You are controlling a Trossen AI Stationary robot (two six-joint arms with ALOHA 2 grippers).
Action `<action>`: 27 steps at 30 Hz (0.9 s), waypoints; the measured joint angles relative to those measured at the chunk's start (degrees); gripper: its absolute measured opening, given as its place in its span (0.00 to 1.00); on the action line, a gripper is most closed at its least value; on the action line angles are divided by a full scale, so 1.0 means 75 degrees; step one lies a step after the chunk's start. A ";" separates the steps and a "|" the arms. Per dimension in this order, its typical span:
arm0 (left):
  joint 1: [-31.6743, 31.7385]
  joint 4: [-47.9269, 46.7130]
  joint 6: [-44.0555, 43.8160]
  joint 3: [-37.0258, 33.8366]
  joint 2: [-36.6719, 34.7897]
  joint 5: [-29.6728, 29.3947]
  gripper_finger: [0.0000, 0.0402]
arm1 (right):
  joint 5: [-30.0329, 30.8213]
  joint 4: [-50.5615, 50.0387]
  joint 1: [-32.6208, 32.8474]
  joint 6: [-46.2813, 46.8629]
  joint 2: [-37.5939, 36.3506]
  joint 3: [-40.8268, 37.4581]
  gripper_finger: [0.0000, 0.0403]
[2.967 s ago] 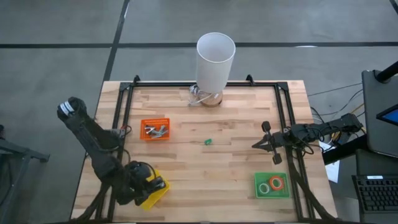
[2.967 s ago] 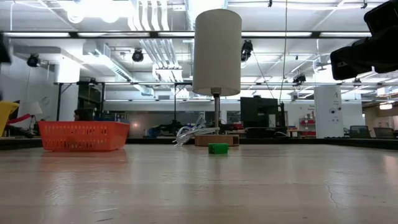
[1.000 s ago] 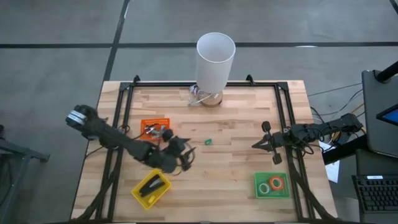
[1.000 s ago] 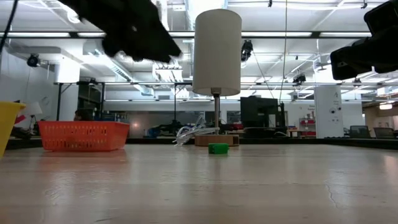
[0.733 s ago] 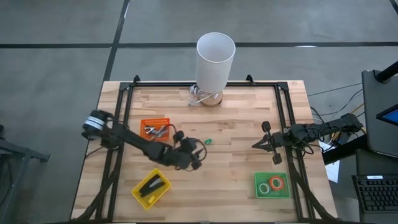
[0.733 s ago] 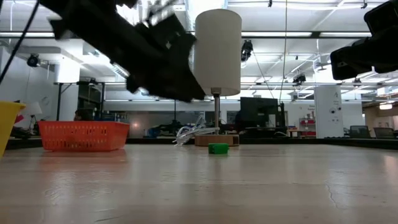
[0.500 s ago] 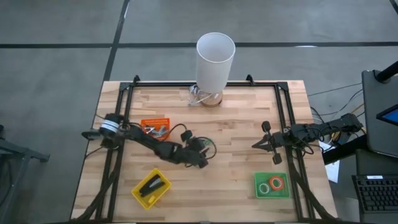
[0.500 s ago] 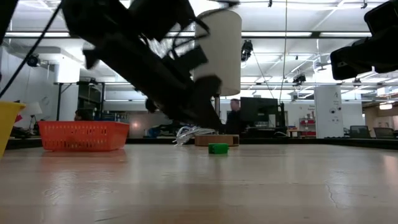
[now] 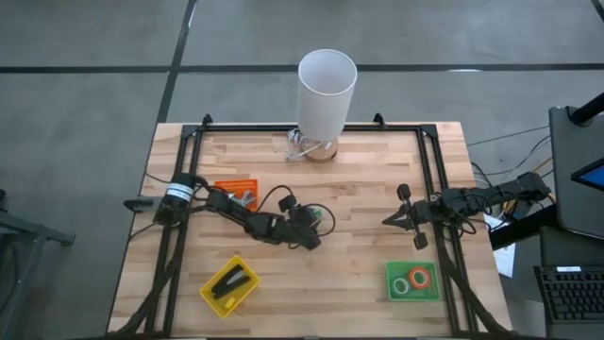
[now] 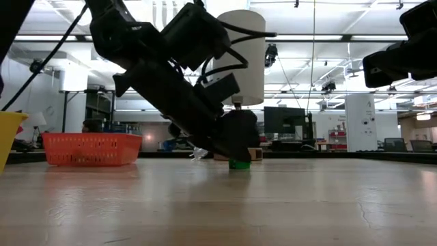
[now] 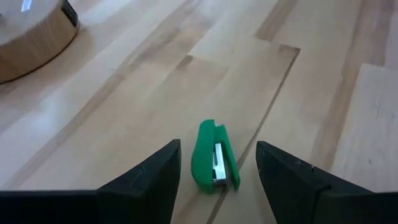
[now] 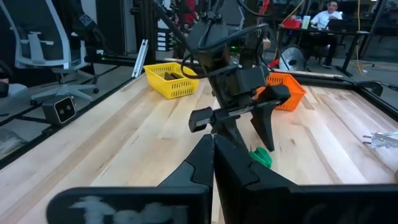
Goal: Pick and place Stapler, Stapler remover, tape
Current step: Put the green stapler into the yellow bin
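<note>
A small green oblong piece with a metal strip (image 11: 214, 163) lies on the bare wood near the table's middle (image 9: 319, 216). My left gripper (image 11: 217, 180) is low over it and open, slanting down, one finger on either side of the piece and apart from it. The low view shows the fingers (image 10: 235, 149) just above the piece (image 10: 239, 164). The black stapler (image 9: 226, 281) lies in the yellow tray (image 9: 247, 288). Tape rings (image 9: 412, 280) lie in the green tray (image 9: 429, 293). My right gripper (image 9: 401, 219) waits shut at the table's right side.
An orange tray (image 9: 222, 186) with grey metal claws (image 9: 238, 197) stands left of the middle, close behind my left arm. A tall white cylinder on a round wooden base (image 9: 327, 90) stands at the far edge. Black rails run along the table's left and right sides.
My left gripper has swung from the yellow tray toward the table's right and come down over the green piece, staying open. The green piece has kept its place.
</note>
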 joint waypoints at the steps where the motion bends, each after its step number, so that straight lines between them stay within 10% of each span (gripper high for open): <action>1: 0.0006 -0.0008 0.0002 -0.0002 -0.0003 0.0004 0.53 | 0.0000 0.0000 0.0001 0.0000 0.0000 0.0000 0.02; 27: 0.0415 -0.0023 0.0046 -0.0070 -0.0018 0.1013 0.34 | 0.0000 0.0000 0.0000 0.0000 0.0000 0.0000 0.02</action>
